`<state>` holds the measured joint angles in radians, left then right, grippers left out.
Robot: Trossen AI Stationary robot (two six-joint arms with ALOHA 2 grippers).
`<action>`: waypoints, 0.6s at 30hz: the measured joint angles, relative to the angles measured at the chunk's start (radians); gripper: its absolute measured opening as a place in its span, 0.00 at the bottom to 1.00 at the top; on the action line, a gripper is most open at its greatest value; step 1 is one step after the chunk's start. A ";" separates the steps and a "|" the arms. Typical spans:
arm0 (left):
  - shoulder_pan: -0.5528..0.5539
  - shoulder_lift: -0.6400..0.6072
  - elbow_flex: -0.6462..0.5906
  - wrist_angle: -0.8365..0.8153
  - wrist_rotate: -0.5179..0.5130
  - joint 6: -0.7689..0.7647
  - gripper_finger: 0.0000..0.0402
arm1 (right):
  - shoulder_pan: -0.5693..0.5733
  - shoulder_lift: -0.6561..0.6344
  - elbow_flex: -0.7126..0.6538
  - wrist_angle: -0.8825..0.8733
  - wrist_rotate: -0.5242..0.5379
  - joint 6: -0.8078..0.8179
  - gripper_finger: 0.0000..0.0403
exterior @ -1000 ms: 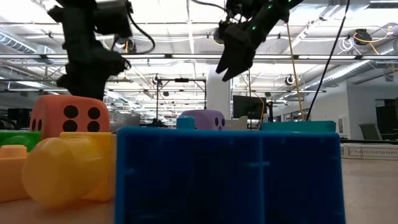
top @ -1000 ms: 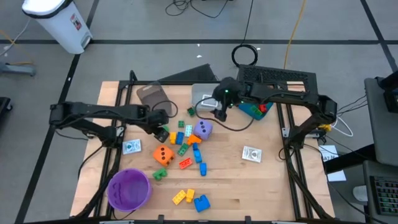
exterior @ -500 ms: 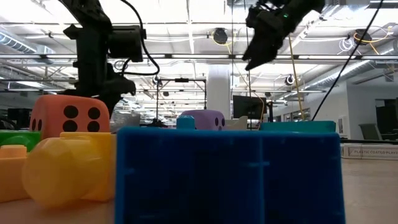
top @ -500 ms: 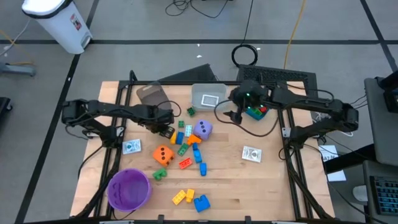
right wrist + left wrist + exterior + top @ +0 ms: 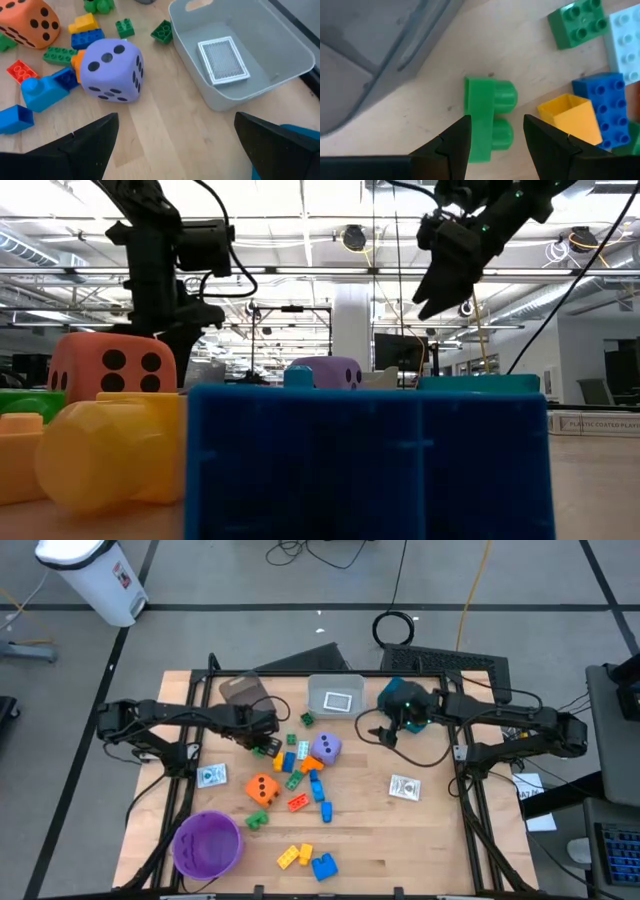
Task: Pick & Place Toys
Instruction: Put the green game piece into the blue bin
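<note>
My left claw (image 5: pixel 492 131) sits low over the worktop (image 5: pixel 420 830), just in front of the grey bin (image 5: pixel 243 692). Its fingers (image 5: pixel 452 142) straddle a green brick (image 5: pixel 487 122) that lies on the wood; they stand either side of it with a gap showing, so I cannot call it a grip. Near that brick lie a yellow brick (image 5: pixel 572 117), a blue brick (image 5: pixel 600 100) and another green brick (image 5: pixel 577 22).

My right claw (image 5: pixel 383 736) hangs spread wide and holds nothing, raised above the worktop just beside the teal bin (image 5: pixel 408 710). From its wrist I look down on the white bin (image 5: pixel 240 55), with one whitish card (image 5: pixel 222 60) lying flat inside it.

Most toys lie in a loose heap mid-worktop. The purple die (image 5: pixel 326 748) is there, with small bricks touching it; the orange die (image 5: pixel 263 789) sits nearer the front. A red brick (image 5: pixel 298 803) lies just beside the orange die. Two more cards lie on the wood: one (image 5: pixel 211 776) at the left side, one (image 5: pixel 405 787) at the right. A yellow pair (image 5: pixel 294 855) and a blue block (image 5: pixel 324 866) rest near the front edge, and the purple bowl (image 5: pixel 208 843) stands at the front left.
</note>
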<state>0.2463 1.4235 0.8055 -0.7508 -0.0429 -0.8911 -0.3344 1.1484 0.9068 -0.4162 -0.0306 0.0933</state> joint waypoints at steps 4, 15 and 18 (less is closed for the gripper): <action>0.016 0.000 0.000 0.004 0.014 0.033 0.47 | 0.000 -0.001 -0.011 0.029 0.000 0.000 0.97; 0.029 0.000 0.000 0.000 0.019 0.050 0.67 | 0.000 0.000 -0.014 0.051 0.000 0.012 0.97; 0.029 0.015 0.000 0.001 0.020 0.071 0.72 | 0.000 0.000 -0.014 0.050 0.001 0.018 0.97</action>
<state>0.2749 1.4385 0.8055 -0.7495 -0.0229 -0.8199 -0.3344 1.1481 0.8925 -0.3662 -0.0299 0.1116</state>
